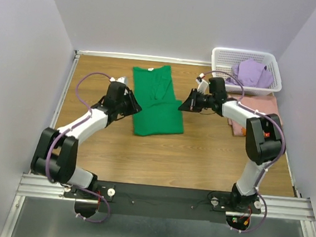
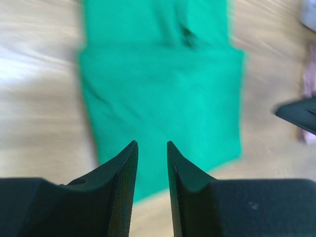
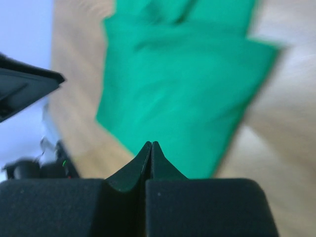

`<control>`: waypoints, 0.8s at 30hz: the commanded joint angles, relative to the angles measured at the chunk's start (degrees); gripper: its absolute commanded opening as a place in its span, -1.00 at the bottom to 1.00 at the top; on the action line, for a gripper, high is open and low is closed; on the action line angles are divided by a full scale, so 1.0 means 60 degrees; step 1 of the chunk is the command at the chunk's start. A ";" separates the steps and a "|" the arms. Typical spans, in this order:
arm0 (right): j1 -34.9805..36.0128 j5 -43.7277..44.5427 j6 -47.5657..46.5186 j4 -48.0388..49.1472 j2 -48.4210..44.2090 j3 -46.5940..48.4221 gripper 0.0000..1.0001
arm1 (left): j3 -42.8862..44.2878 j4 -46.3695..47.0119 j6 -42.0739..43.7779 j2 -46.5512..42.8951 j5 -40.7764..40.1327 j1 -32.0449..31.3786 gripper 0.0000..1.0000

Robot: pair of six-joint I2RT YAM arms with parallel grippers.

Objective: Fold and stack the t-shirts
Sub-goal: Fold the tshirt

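green shirt (image 1: 158, 102) flat on tabletop (image 1: 143, 156), part-folded | left gripper (image 2: 152, 144) at its left edge, narrowly parted, empty | right gripper (image 3: 150, 143) at its right edge, pinched closed, empty | judged: flanking it for next fold | purple shirt (image 1: 251, 73), pink shirt (image 1: 263, 103) well to its right, waiting

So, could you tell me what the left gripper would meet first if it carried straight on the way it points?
Most likely the green t-shirt, lying right ahead of the left gripper; the blurred wrist view leaves depth unclear.

Green t-shirt (image 1: 158, 104) on wooden table (image 1: 143, 151)
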 commanded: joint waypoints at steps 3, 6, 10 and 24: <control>0.0858 -0.1065 0.0841 0.1698 -0.0579 -0.1935 -0.88 | -0.1761 -0.0095 -0.0464 -0.1150 -0.0089 -0.0992 -0.35; 0.0844 -0.0877 0.0827 0.2096 -0.0506 -0.2553 -0.91 | -0.2318 0.0096 -0.0670 -0.0975 -0.0322 -0.0979 -0.47; 0.0699 -0.0699 0.0504 0.2140 0.0151 -0.3022 -0.97 | -0.2656 0.0258 -0.1036 -0.0464 -0.0632 -0.0862 -0.60; 0.0010 -0.0801 0.0724 0.2082 -0.0608 -0.3946 -0.99 | -0.2628 -0.1323 -0.1095 -0.0723 -0.1260 -0.0422 -0.66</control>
